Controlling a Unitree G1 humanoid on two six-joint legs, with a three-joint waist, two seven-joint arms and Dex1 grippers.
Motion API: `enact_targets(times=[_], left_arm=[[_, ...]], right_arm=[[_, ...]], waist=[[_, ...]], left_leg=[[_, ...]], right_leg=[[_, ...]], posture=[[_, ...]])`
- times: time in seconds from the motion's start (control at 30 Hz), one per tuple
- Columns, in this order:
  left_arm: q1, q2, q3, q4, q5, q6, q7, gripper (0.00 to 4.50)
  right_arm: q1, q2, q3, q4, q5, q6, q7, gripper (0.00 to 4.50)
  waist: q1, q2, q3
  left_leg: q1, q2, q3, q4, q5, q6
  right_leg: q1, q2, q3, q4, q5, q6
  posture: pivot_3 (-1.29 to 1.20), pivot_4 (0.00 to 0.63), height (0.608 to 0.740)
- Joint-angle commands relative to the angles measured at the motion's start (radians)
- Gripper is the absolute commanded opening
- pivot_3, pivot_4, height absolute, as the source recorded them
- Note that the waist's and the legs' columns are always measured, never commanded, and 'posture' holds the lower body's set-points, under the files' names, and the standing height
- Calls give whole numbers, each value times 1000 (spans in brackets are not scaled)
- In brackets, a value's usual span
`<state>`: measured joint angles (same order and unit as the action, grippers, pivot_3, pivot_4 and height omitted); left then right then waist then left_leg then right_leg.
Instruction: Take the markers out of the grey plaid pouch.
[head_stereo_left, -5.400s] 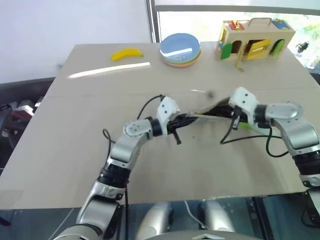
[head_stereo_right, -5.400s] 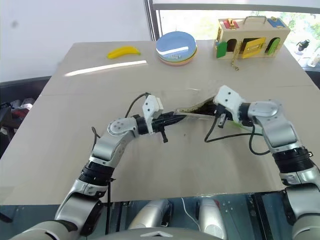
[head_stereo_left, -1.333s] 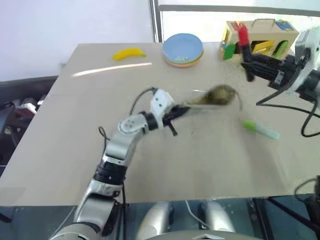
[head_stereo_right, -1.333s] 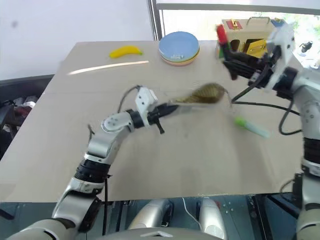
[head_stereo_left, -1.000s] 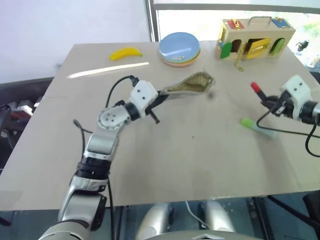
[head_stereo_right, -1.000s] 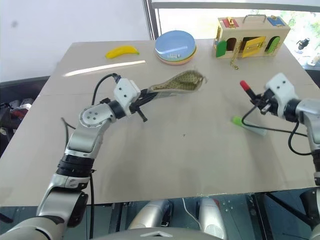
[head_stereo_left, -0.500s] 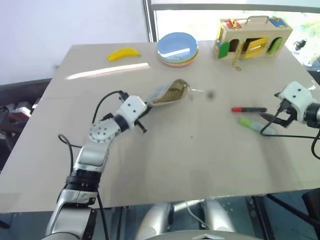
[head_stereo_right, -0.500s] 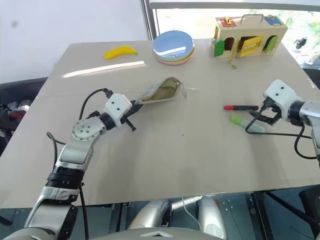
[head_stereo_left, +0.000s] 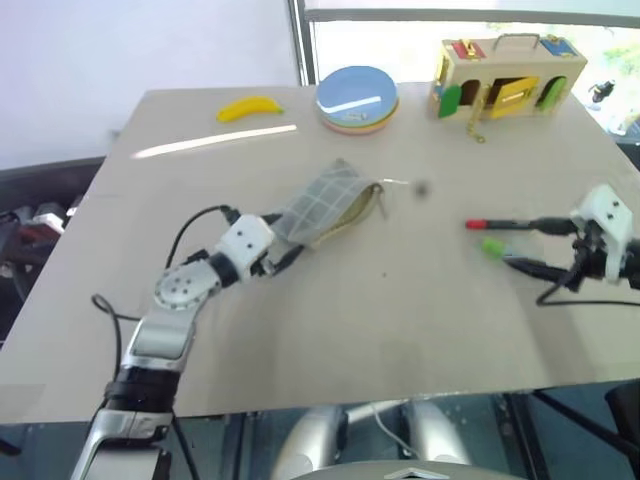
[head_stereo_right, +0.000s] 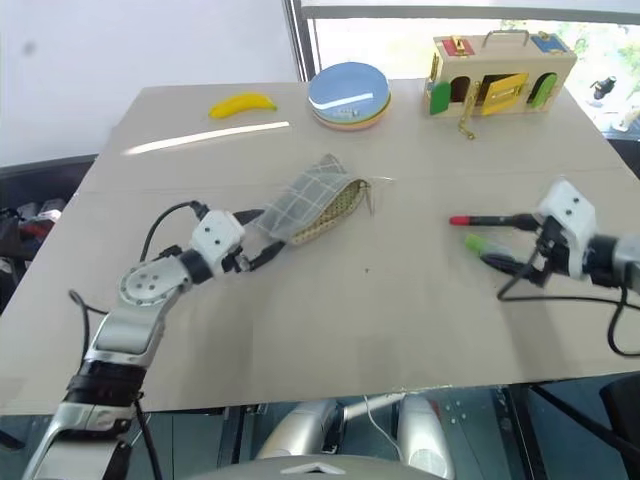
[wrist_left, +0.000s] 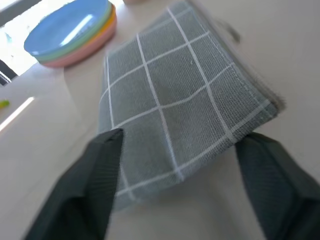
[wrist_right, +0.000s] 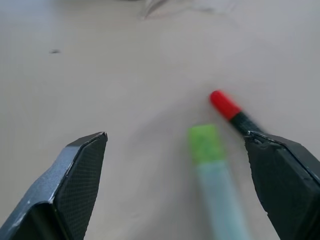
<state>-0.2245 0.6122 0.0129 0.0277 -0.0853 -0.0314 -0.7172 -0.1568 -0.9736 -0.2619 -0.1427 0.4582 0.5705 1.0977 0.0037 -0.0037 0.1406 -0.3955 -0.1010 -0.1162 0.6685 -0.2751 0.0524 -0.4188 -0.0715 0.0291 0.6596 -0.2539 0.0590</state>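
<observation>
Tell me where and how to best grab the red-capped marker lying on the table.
Grip the red-capped marker across its dark barrel, around the middle, probably from above. It lies flat, alone on its far side, while the green-capped marker lies close on its near side, so the fingers should straddle the barrel crosswise, with one slipping between the two.

A banana (head_stereo_left: 251, 107), stacked plates (head_stereo_left: 358, 99) and a wooden latch box (head_stereo_left: 508, 76) line the table's (head_stereo_left: 400, 330) far edge.

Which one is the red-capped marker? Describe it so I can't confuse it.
Start at the wooden toy house at the table's far right, then come nearer to two markers lying before the right end effector. The red-capped marker has a dark body; the one beside it has a green cap.
</observation>
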Motion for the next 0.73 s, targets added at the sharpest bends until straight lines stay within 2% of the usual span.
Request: enact_targets(times=[0.03, 0.13, 0.27, 0.5, 0.73], left_arm=[[34, 35, 62, -50, -4, -39, 14, 4475], [135, 61, 112, -102, -48, 0, -10, 4475], [270, 51, 170, -244, -155, 138, -11, 4475], [605, 36, 233, -507, -317, 292, -49, 4475], [652, 37, 279, -506, -327, 305, -42, 4475]], right_arm=[[79, 23, -100, -61, 65, -12, 15, 4500], [169, 63, -144, -66, 57, -81, 7, 4500], [240, 106, -178, -107, 93, -92, -5, 4500], [421, 121, -231, -78, 51, -192, 20, 4500], [451, 127, -259, -37, 76, -234, 46, 4500]], waist=[[8, 0, 0], [10, 0, 0], [9, 0, 0], [12, 1, 0], [13, 2, 1]], left_leg=[[0, 0, 0, 0, 0, 0], [2, 0, 0, 0, 0, 0], [4, 0, 0, 0, 0, 0], [6, 1, 1, -1, -1, 2], [17, 1, 0, -2, -6, 4]], right_leg=[[0, 0, 0, 0, 0, 0], [2, 0, 0, 1, 0, 0], [4, 0, 0, 0, 0, 0], [6, 0, 0, -2, 0, 0], [18, 0, -1, -2, -1, -1]], posture=[[0, 150, 740], [0, 150, 740], [0, 150, 740], [0, 150, 740], [0, 150, 740]])
